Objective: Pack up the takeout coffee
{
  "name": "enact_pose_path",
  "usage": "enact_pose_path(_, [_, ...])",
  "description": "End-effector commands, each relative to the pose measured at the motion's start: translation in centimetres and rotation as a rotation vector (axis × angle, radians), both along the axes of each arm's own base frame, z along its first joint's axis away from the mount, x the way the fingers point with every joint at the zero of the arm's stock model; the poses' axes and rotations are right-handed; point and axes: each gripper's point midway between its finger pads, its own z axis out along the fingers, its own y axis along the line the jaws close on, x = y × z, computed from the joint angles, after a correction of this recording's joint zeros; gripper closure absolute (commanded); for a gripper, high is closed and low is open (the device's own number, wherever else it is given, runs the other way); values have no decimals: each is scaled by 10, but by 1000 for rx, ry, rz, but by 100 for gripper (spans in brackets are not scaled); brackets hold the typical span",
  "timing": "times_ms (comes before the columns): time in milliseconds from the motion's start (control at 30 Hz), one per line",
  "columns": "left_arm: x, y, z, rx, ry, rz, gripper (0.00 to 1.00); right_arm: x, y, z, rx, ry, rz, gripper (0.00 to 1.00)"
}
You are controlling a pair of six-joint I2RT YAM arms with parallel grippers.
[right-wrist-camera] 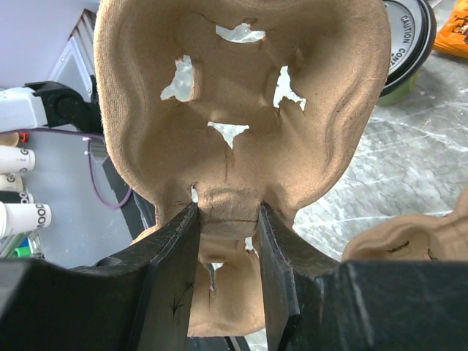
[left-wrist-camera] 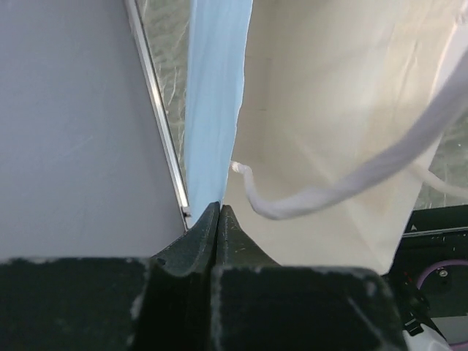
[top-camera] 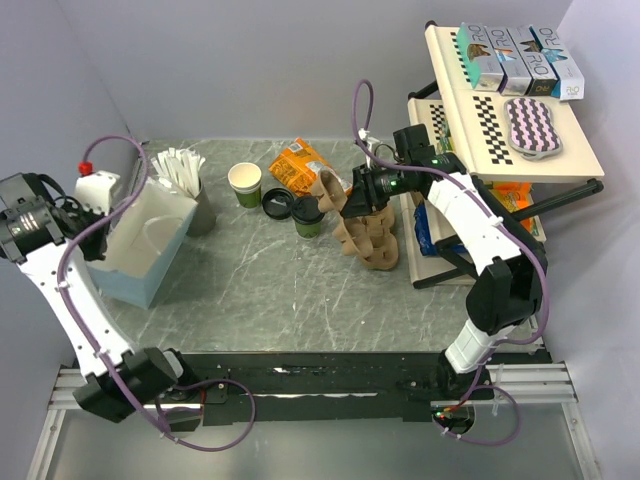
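Table (top-camera: 300, 290): grey marbled top, everything below on it.
Rack (top-camera: 575, 150): far right, two tiers, boxes on the top board.
Paper bag (top-camera: 150, 240): left side, mouth open upward, pale blue outside, cream inside, white cord handle slack within.
Carrier stack (top-camera: 375, 245): brown pulp trays, right of centre, just beside the rack.
Held carrier (right-wrist-camera: 241, 88): single pulp tray, up on edge above the stack (ragged holes through the cup wells).
Left gripper (left-wrist-camera: 219, 213): pressed flat together on the bag's blue side wall at the rim, keeping the mouth open.
Right gripper (right-wrist-camera: 228, 219): narrow, clamped on the held carrier's narrow middle.
Takeout coffee (top-camera: 308, 216): upright on the table, mid-rear, between the black disc and the held carrier. Near both; contact cannot be told. In neither pincer.
Handling, judged: light if empty, sloshy if filled (fill not visible). Thin paper wall, likely to dent under a hard squeeze. Lid glossy, probably only snapped on.
Hold, judged: across the green upper wall just under the lid, gently. Not by the lid. Kept upright.
Lidless cup (top-camera: 245, 183): matching colours, further left, not the target.
Black disc (top-camera: 277, 203): flat on the table, probably a spare lid.
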Motion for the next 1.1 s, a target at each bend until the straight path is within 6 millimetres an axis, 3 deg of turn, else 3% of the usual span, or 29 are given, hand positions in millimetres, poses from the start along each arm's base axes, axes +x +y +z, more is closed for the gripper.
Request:
enact_pose_path(0, [-2,-31,11,13,-50,-138,99,-12,-8,34,47,-93,17,100])
enact_pose_path(200, [15,-63,36,-9,-127,-251,99,-1,-13,52,19,-214,5,100])
enact_pose_path(433, [43,-121,40,-178,-134,-408,99,9,-6,111,60,-419,37,100])
enact_pose_path(533, [49,-136,39,-170,-145,-464,99,6,2,130,78,-512,63,100])
enact_pose_path(667, [50,-142,33,-127,-126,-510,99,-7,16,156,86,-674,104,100])
enact_pose_path(967, [54,-129,49,21,-173,-524,99,-25,34,171,111,-773,142,100])
enact_pose_path(1067, [60,-127,56,62,-206,-539,99,-26,44,181,106,-887,170,100])
